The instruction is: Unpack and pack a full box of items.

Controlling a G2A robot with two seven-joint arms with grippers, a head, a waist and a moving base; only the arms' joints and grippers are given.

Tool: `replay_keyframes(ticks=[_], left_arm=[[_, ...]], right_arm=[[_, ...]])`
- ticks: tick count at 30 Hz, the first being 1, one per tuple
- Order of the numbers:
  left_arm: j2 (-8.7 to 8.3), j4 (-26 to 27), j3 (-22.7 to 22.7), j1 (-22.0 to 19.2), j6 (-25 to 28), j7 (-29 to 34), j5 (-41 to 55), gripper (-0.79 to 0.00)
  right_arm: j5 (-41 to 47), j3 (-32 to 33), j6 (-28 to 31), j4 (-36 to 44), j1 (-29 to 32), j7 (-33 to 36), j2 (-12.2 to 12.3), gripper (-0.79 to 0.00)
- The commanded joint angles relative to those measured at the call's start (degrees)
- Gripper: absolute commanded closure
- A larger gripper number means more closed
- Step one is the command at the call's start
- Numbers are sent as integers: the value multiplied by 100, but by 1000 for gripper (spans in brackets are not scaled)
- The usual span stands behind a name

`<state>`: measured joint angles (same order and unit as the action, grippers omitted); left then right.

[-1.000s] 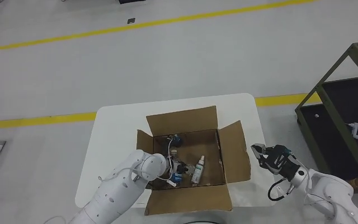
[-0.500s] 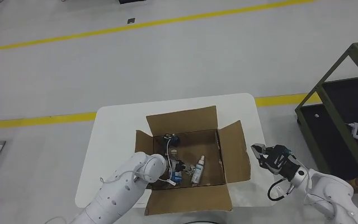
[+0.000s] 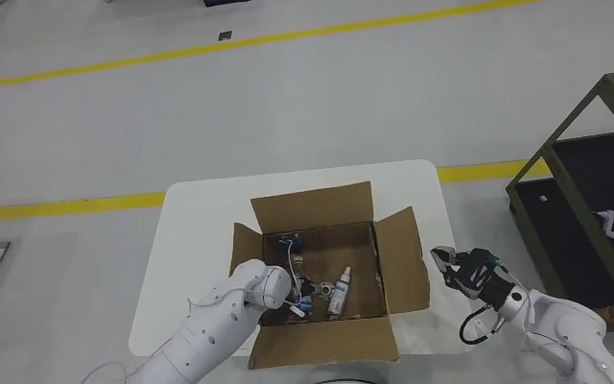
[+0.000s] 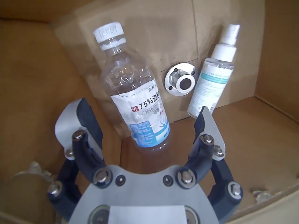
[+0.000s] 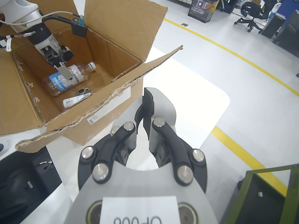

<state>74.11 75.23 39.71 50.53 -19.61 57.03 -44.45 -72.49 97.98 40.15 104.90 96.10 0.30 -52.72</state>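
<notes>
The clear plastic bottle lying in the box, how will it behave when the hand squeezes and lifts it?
The clear plastic bottle has dented, crinkled walls, so it will probably give under a squeeze. It lies on its side with a round body, so a nudge may roll it. Its glossy label might slip in the open left hand.

Open box (image 3: pixel 312 204) on table (image 3: pixel 201 240)
</notes>
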Motion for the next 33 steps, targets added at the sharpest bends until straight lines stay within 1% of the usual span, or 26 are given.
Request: replay_keyframes(ticks=[1, 4, 10, 23, 24, 26, 28, 30, 31, 33], left_arm=[[66, -127, -111, -68, -53, 5, -10, -785], [161, -340, -244, -168, -215, -48, -89, -785], [324, -679, -425, -294, -174, -129, -74, -785], [541, -1194, -495, -402, -167, -269, -62, -782], [555, -1228, -499, -407, -164, -275, -68, -767], [582, -1288, -502, -414, -154, -288, -67, -662], [608, -1337, -499, -427, -158, -299, -75, -616], [630, -1373, -498, -439, -153, -308, -94, -471], [641, -1385, -498, -446, -158, -317, -113, -376], [660, -1401, -497, -453, -161, -328, -150, -332]], right_arm=[[0, 0, 0, 0, 0, 0, 0, 0], [0, 0, 0, 0, 0, 0, 0, 0], [0, 0, 0, 0, 0, 0, 0, 0], [0, 0, 0, 0, 0, 0, 0, 0], [0, 0, 0, 0, 0, 0, 0, 0], [0, 0, 0, 0, 0, 0, 0, 0], [0, 0, 0, 0, 0, 0, 0, 0], [0, 0, 0, 0, 0, 0, 0, 0], [0, 0, 0, 0, 0, 0, 0, 0], [0, 0, 0, 0, 0, 0, 0, 0]])
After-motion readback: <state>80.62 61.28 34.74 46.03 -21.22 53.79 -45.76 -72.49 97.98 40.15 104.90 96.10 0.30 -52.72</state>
